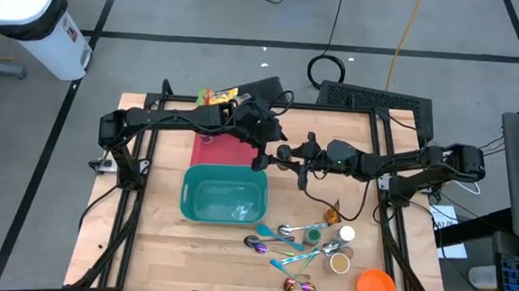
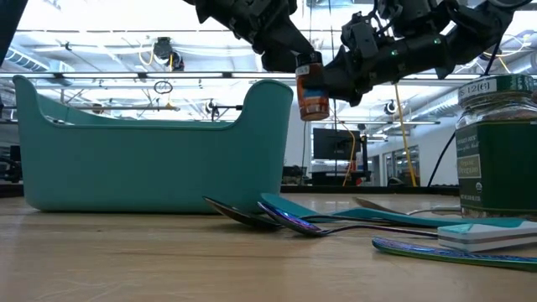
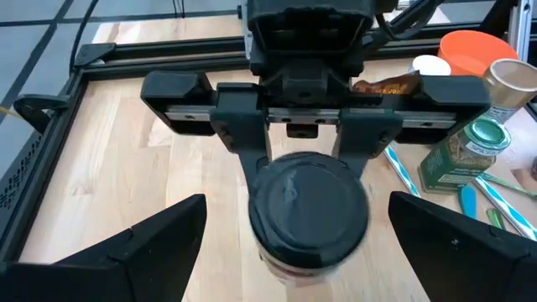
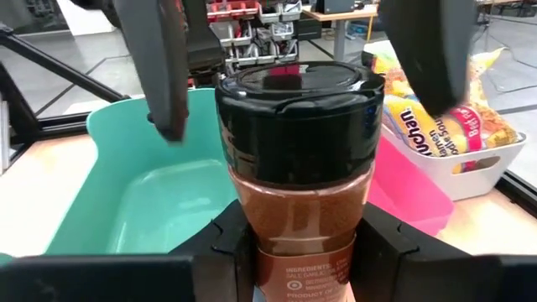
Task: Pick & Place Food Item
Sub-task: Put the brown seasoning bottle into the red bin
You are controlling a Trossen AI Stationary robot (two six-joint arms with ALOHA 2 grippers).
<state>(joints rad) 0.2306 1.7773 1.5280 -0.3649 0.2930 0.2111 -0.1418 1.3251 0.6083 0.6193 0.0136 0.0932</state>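
1. Spice jar [image 4: 298, 180]: clear jar of reddish-brown powder with a black lid, held upright in the air at the centre of the high view, just right of the teal bin's upper right corner. In the low view it hangs at upper centre, above and just right of the bin's end wall.
2. Left gripper [image 1: 262, 138]: upper centre of the high view, reaching in from the left. Its fingers [image 3: 151, 243] are spread wide, one on each side of the jar's lid and clear of it; they grasp nothing.
3. Right gripper [image 1: 286, 157]: centre of the high view, reaching in from the right. Its fingers [image 4: 382, 243] are closed partway onto the jar's lower body, one pad on each side, and carry it.
4. Teal bin [image 1: 195, 188]: left of centre in the high view, on the wooden table [image 1: 144, 256], open side up.
5. Pink tray [image 1: 223, 150]: just above the bin in the high view, partly under the left arm.
6. White basket [image 4: 470, 172]: right edge of the right wrist view, holding yellow snack packets [image 4: 428, 126].
7. Spoons [image 1: 276, 246]: lower centre-right of the high view, several in a loose cluster.
8. Green-lidded jar [image 2: 497, 151]: right edge of the low view, standing upright.
9. Orange bowl [image 1: 376, 289]: lower right of the high view.
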